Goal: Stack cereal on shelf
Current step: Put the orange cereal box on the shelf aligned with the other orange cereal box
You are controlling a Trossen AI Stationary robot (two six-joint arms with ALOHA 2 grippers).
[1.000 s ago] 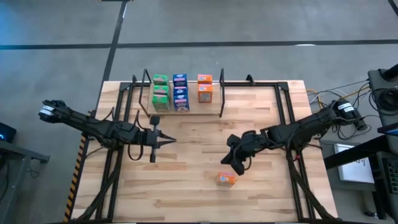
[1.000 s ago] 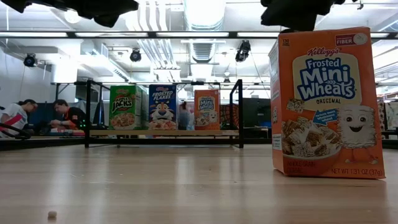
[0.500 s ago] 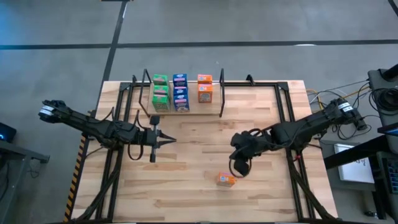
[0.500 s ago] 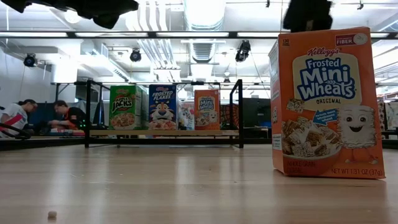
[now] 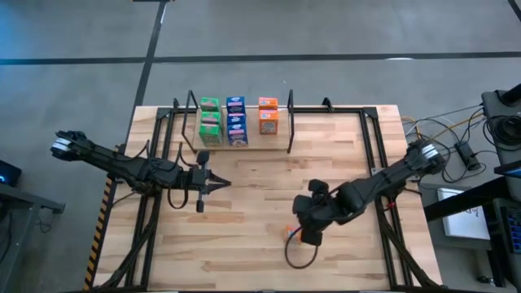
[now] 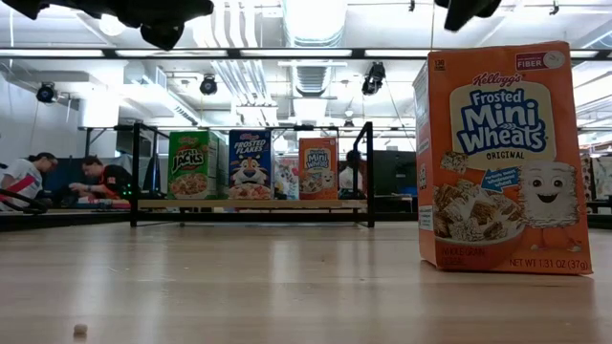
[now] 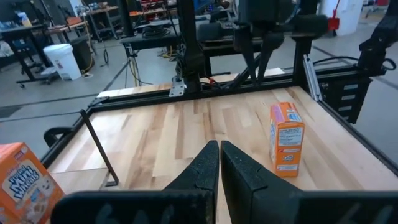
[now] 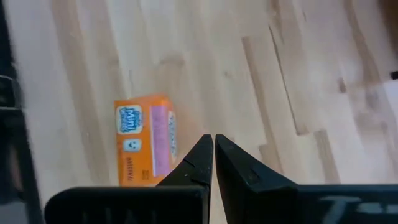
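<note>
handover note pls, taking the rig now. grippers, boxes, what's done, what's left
Left gripper: shut, empty, waiting mid-table, left side.
Right gripper: shut, empty, above the loose orange box.
Shelf: green boxes, blue boxes and two orange boxes are on it.
Done: those boxes are shelved.
Left: the loose orange box stands upright on the table near the front, not gripped. Pick it up and shelve it, probably in the orange column.

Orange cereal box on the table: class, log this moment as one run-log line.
right gripper: shut, above lone orange box | box: upright, not held | left gripper: shut, waiting mid-table | shelf: eight boxes
</note>
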